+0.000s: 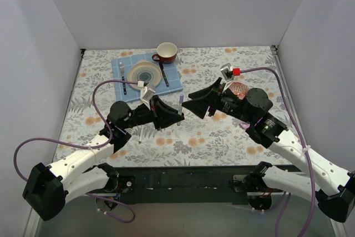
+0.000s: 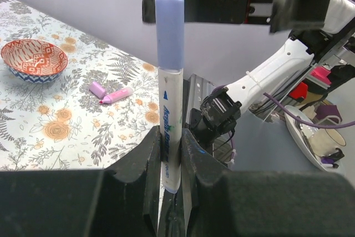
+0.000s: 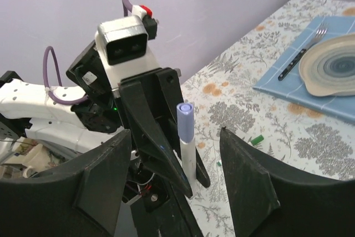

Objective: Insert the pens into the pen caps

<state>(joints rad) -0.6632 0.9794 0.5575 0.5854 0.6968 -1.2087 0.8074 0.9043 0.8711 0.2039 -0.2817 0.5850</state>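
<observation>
My left gripper (image 2: 171,159) is shut on a slim white pen (image 2: 169,131) and holds it upright. A lilac pen cap (image 2: 170,31) sits on the pen's top end. My right gripper (image 3: 175,132) is open, its wide jaws pointing at the capped pen (image 3: 186,137) without touching it. From above, the two grippers (image 1: 176,117) (image 1: 187,105) meet tip to tip over the middle of the table, with the lilac cap (image 1: 182,99) between them. A pale pink pen (image 2: 117,96) and a lilac cap (image 2: 97,89) lie on the table. A dark green cap (image 3: 256,139) lies apart.
A blue mat (image 1: 173,84) at the back holds a plate (image 1: 144,74), a fork (image 1: 122,76) and a knife (image 1: 163,74). A red cup (image 1: 166,52) stands on its back right corner. A red patterned bowl (image 1: 238,87) sits by the right arm. Walls enclose the table.
</observation>
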